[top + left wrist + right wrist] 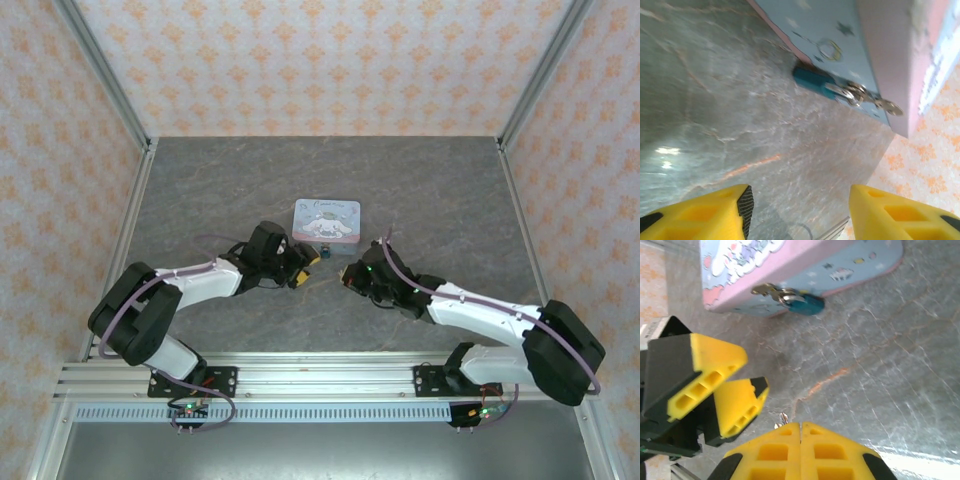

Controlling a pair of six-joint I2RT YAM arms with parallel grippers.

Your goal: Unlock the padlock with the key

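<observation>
The padlock (327, 251), small with a dark teal body (807, 304) and a silvery shackle, rests on the table against the near side of the tin; I also see the padlock (812, 80) ahead in the left wrist view. My right gripper (800, 427) is shut, low over the table a little short of the padlock. A tiny silvery bit of the key (783, 418) peeks out past its left fingertip, off the seam; I cannot tell if it is pinched. My left gripper (800, 212) stands open with nothing between its fingers, close beside the right gripper (350, 275).
The pale blue and pink tin (326, 220) with a white cartoon figure lies flat mid-table just behind the padlock. The grey marbled tabletop (220, 190) is bounded by patterned walls on three sides. The left gripper's yellow fingers (715, 370) crowd the right gripper's left side.
</observation>
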